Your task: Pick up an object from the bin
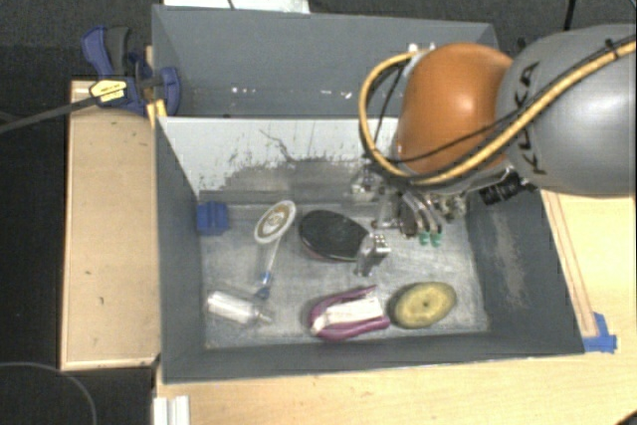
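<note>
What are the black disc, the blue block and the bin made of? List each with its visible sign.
Black disc: likely hard plastic or rubber; smooth, with a dull sheen on top.
Blue block: probably foam or plastic; matte, even colour, soft-looking edges.
Bin: painted grey metal; scuffs on the light grey back wall show darker.

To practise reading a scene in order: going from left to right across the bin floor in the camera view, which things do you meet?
blue block → white oval-headed tool → black oval disc → round yellow-green slice
</note>
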Available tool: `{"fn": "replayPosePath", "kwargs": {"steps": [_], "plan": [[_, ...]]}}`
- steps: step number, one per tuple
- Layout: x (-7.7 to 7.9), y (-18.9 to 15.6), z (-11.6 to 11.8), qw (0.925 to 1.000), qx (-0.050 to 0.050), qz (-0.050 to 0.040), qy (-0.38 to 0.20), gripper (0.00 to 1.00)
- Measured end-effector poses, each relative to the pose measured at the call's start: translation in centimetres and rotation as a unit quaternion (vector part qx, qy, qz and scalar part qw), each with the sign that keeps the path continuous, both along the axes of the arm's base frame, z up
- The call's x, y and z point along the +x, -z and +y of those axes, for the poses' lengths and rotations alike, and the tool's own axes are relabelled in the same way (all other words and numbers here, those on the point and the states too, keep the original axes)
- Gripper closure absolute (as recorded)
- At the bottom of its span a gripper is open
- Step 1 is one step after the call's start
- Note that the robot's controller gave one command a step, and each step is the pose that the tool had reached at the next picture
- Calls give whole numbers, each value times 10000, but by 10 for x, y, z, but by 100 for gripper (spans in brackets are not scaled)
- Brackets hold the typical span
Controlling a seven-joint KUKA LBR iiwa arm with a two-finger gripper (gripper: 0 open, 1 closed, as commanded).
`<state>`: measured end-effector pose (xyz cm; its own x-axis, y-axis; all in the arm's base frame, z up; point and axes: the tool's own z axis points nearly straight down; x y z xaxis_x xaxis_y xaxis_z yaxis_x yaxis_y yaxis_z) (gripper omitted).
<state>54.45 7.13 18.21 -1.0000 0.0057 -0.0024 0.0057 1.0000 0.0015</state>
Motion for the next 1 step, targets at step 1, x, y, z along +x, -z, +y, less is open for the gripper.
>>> {"fn": "replayPosePath", "kwargs": {"steps": [1], "plan": [[46, 110, -7, 9926, -4, -24, -1215, 0]]}}
